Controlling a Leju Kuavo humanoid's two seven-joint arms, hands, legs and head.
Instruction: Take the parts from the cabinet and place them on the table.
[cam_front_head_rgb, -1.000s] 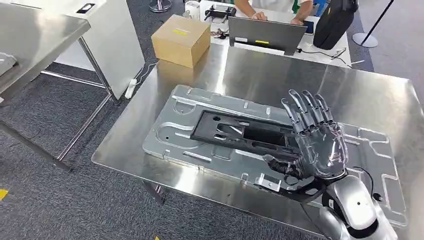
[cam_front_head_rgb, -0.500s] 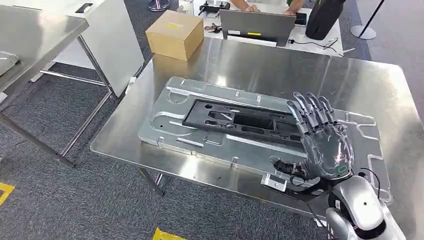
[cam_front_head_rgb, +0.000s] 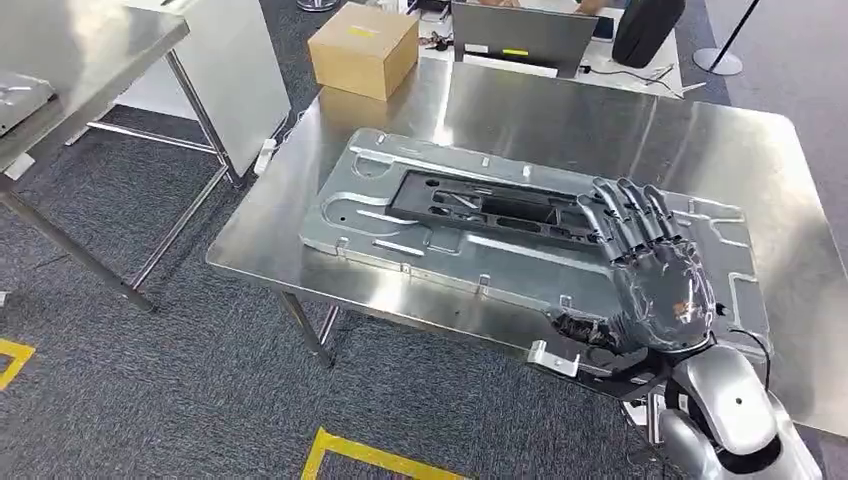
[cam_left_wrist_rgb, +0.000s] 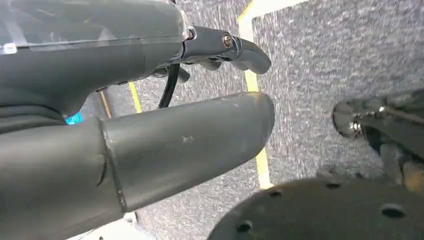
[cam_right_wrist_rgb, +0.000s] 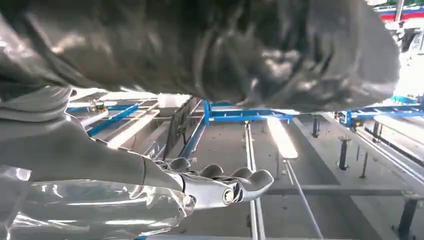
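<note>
On the steel table (cam_front_head_rgb: 640, 130), the large stamped metal panel (cam_front_head_rgb: 400, 235) lies flat with a black frame part (cam_front_head_rgb: 490, 205) resting on it, the right robot hand (cam_front_head_rgb: 650, 280) hovering over its near end, fingers spread, holding nothing.

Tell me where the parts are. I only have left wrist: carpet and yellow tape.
Observer: Head view has a large silver panel lying flat on the steel table.
Operator: Anything on it?
Observer: A black frame lies on the panel's far half.
Operator: Right hand?
Observer: The right hand is over the panel's near right part, fingers straight and spread, gripping nothing that I can see.
</note>
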